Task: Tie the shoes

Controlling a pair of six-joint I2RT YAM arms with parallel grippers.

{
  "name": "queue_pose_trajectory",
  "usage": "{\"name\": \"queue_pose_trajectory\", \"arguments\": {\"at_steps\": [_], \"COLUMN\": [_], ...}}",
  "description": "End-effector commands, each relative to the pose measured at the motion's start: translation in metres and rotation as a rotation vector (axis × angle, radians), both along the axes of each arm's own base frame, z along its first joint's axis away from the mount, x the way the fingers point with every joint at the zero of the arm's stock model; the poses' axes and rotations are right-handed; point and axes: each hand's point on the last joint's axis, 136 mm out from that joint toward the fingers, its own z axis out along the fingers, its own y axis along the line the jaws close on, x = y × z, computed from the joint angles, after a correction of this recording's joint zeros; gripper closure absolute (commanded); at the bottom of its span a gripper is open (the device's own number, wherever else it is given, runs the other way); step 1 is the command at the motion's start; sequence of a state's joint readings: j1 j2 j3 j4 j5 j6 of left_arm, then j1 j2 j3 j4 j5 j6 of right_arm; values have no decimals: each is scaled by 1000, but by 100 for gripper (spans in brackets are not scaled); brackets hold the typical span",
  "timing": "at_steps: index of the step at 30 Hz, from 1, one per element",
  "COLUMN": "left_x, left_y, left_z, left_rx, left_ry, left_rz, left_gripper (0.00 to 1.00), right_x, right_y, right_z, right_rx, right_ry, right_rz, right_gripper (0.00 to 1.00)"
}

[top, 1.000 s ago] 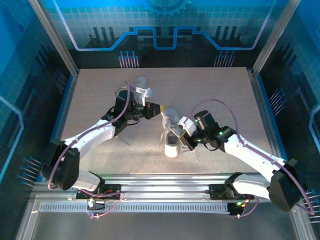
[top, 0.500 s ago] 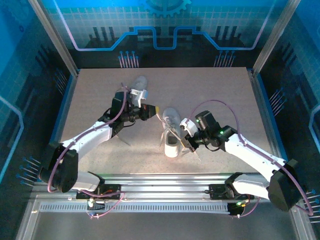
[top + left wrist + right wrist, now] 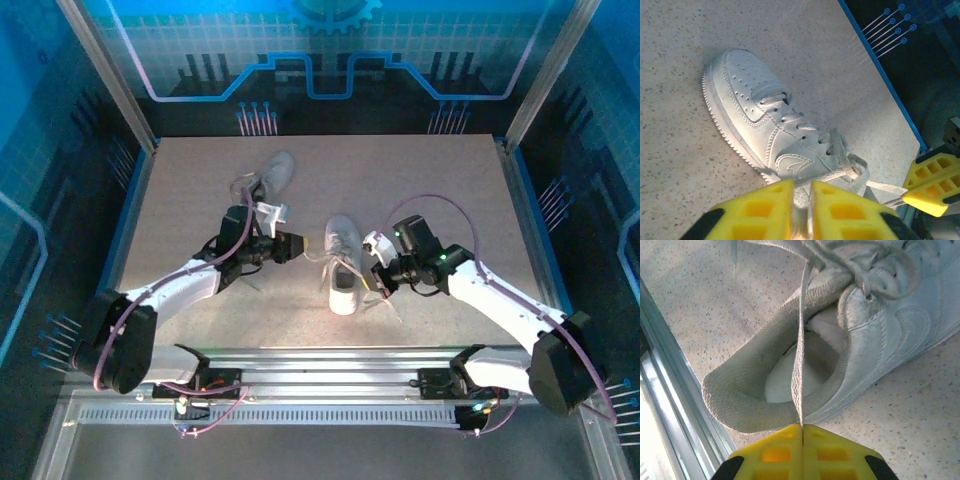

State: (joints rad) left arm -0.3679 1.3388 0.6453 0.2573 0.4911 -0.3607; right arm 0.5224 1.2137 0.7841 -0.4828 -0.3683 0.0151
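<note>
On the far left of the table (image 3: 440, 180) lay the far shoe (image 3: 275, 172), toe pointing away and its laces loose. Neither arm touched it, and I judged it was left for later.

Just nearer and to the right, the left gripper (image 3: 297, 245) hung well above the table, off to the side of the near shoe (image 3: 340, 262), on that shoe's left flank. From the wrist, its jaws (image 3: 801, 186) stood a sliver apart, with the left lace (image 3: 832, 176) running from the top eyelets straight down into the gap. The view was cut off at the bottom edge, so I could not tell whether the fingers were pinching that lace or only standing either side of it. It was placed there, I judged, to draw that end out to the left, away from the tongue.

The near shoe (image 3: 765, 135) lay in the middle of the table, close to the near edge, heel toward the arms and toe pointing away. Its laces were crossed loosely at the top and no bow was formed.

On its right, the right gripper (image 3: 379, 275) hung just by the heel. Its jaws (image 3: 802, 429) were pressed together on the right lace (image 3: 799, 375), which ran taut from the fingertips across the open collar of the shoe (image 3: 880, 325) to the crossing. That tension probably kept the end clear and steadied the shoe. By my reckoning the knot had barely begun.
</note>
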Motion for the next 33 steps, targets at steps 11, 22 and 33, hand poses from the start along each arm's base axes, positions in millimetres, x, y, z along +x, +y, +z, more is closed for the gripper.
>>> {"name": "queue_pose_trajectory", "arguments": {"at_steps": [11,22,33], "left_x": [-15,-37,-30], "left_y": [-4,-79,-104], "left_z": [74,29,-10], "left_rx": [138,381,460], "left_ry": [-552,-778,-754], "left_rz": [-231,-731,-861], "left_gripper": [64,65,72], "right_x": [7,23,25], "right_y": [5,4,4], "right_z": [9,21,18], "right_rx": [23,71,76], "right_ry": [68,72,108], "right_rz": [17,-4,1], "right_gripper": [100,100,100]}}
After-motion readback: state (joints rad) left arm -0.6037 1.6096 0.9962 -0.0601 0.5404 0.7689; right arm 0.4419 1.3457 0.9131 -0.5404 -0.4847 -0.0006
